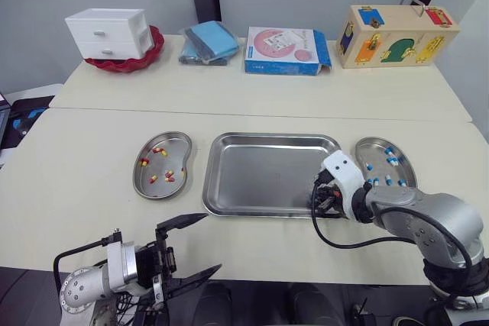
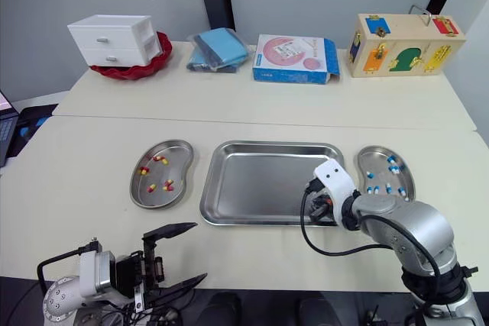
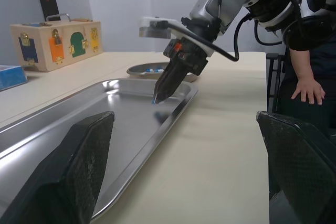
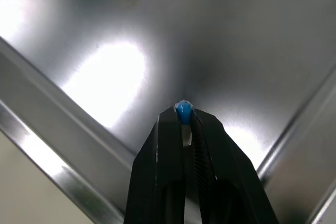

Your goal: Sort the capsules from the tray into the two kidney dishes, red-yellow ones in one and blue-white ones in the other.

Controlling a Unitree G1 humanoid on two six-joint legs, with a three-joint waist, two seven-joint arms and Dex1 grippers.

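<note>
The steel tray (image 1: 252, 177) lies mid-table. On its left the kidney dish (image 1: 162, 164) holds several red-yellow capsules (image 1: 160, 151). The dish on its right (image 1: 382, 159) holds several blue-white capsules (image 1: 390, 160). My right gripper (image 1: 321, 202) hangs over the tray's front right corner, shut on a blue-white capsule (image 4: 184, 114) whose blue end sticks out past the fingertips (image 4: 168, 129). That same capsule (image 3: 155, 99) shows at the tip of the right gripper (image 3: 164, 92) in the left wrist view. My left gripper (image 1: 191, 246) is open near the table's front edge, holding nothing.
Along the back of the table stand a white drawer box (image 1: 108, 33) on a red dish, a folded blue cloth (image 1: 208, 42), a pink-blue box (image 1: 285, 50) and a wooden latch box (image 1: 393, 34). A person's hand (image 3: 307, 86) rests beyond the table's right side.
</note>
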